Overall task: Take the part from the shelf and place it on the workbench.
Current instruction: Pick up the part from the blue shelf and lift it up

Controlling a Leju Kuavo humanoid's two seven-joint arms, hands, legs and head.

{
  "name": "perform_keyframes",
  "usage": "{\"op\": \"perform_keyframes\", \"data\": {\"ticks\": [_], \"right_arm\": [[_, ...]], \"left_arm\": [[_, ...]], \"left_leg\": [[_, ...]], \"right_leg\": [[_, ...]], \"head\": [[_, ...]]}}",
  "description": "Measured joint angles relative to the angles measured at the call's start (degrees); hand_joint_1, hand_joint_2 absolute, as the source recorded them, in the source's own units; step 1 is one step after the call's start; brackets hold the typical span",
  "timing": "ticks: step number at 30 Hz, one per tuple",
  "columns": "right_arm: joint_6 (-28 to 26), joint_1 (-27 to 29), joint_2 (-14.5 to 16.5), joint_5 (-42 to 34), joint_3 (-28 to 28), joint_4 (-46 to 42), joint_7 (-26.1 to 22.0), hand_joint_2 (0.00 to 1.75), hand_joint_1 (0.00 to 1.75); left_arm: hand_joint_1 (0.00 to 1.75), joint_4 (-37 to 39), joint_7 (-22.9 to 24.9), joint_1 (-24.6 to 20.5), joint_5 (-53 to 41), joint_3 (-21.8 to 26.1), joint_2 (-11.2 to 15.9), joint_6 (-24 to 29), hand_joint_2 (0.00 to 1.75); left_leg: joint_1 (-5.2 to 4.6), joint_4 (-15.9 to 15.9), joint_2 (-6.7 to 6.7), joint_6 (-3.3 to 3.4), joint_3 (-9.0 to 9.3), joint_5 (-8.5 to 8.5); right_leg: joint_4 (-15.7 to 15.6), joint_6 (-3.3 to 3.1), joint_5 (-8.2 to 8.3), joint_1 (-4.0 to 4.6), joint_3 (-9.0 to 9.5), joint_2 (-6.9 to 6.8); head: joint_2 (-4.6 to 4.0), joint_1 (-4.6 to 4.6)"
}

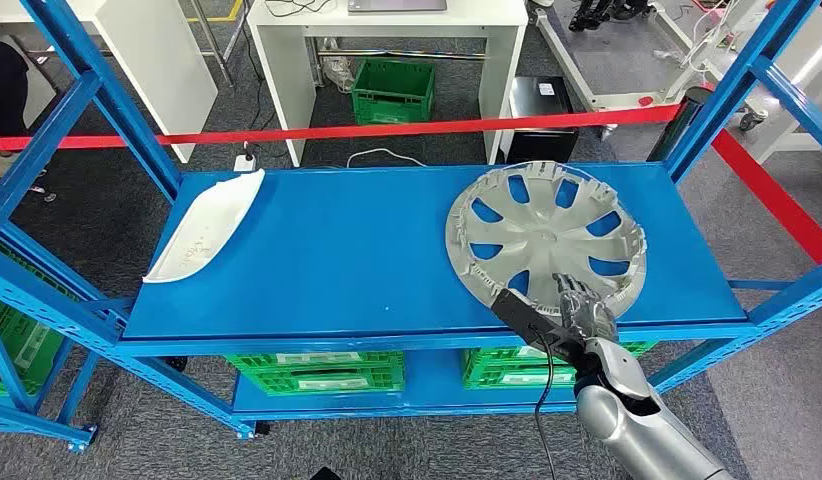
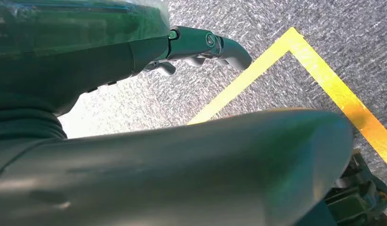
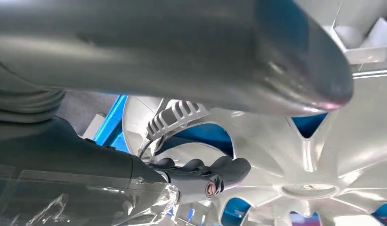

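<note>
Where right hand [image 1: 584, 312] reaches: one hubcap [image 1: 545, 237], one white part [image 1: 207, 225].

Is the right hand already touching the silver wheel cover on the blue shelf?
Cannot tell. In the head view the right hand overlaps the wheel cover's near rim. In the right wrist view its fingers lie close over the spokes, but no plain contact or gap shows.

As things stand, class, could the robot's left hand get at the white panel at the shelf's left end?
Probably not yet: the left hand hangs over grey floor, away from the shelf. Nothing lies around the white panel, so the way looks free.
</note>
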Motion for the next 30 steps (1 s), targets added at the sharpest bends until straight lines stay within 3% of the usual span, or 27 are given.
{"op": "perform_keyframes", "data": {"ticks": [18,22,23,27,30], "right_arm": [[-1.7,-0.5,0.4,-0.2,-1.2,3.0,2.6,1.75,0.02],[-2.0,-0.5,0.4,-0.6,-1.6,3.0,2.6,1.75,0.99],[-2.0,-0.5,0.4,-0.7,-1.7,3.0,2.6,1.75,0.99],[-2.2,-0.3,0.4,-0.8,-2.1,3.0,2.7,1.75,1.71],[-2.3,-0.3,0.4,-0.8,-2.2,3.0,2.7,1.75,1.75]], "left_arm": [[0.00,0.0,0.3,-0.1,-1.1,0.0,-0.1,0.7,0.00],[0.00,0.0,0.0,-0.1,-1.1,0.0,-0.1,0.7,0.00],[0.00,0.0,0.0,-0.1,-1.1,0.0,-0.1,0.7,0.00],[0.00,0.0,-0.2,-0.1,-1.2,0.0,-0.1,0.8,0.00],[0.00,0.0,-0.3,-0.1,-1.2,0.0,-0.1,0.8,0.00]], "left_leg": [[-0.01,0.0,-0.01,0.00,0.39,0.00],[-0.01,0.0,0.00,0.00,0.48,0.00],[-0.01,0.0,0.00,0.00,0.49,0.00],[-0.01,0.0,0.00,0.01,0.53,0.00],[-0.01,0.0,0.00,0.01,0.57,0.01]], "right_leg": [[0.0,0.00,0.00,-0.01,0.38,-0.03],[0.0,0.00,0.00,-0.01,0.46,-0.03],[0.0,0.00,0.00,-0.01,0.48,-0.03],[0.0,0.00,0.00,-0.01,0.52,-0.03],[0.0,0.00,0.00,0.00,0.56,-0.03]], "head": [[0.00,0.01],[0.00,0.00],[0.00,0.00],[0.00,0.01],[0.00,0.01]]}}
